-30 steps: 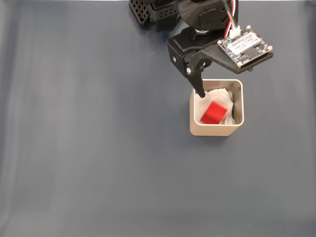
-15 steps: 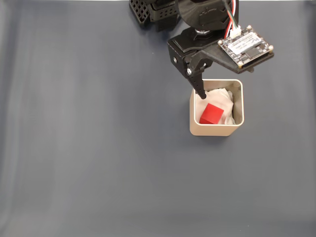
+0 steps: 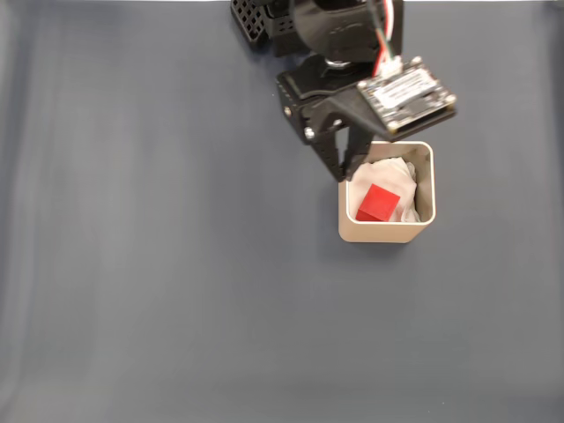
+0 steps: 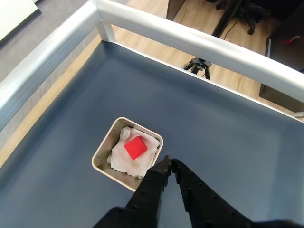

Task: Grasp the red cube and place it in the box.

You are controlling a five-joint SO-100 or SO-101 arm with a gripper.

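Observation:
The red cube [image 3: 379, 203] lies inside the beige box [image 3: 383, 236] on crumpled white paper, tilted a little. In the wrist view the red cube [image 4: 136, 147] sits in the middle of the box [image 4: 101, 153], apart from my fingers. My gripper [image 3: 345, 173] hangs over the box's upper left corner in the fixed view, shut with nothing in it. The black fingertips meet just right of the box's rim where my gripper [image 4: 170, 161] shows in the wrist view.
A dark blue-grey mat [image 3: 159, 264] covers the table. The arm's black base [image 3: 264, 22] stands at the top edge. A silver rail [image 4: 199, 40] borders the table, with a small tripod [image 4: 200, 64] and wooden floor beyond it.
The cube has settled on the paper in the box. My gripper has closed and swung slightly left, off the box's opening toward its corner.

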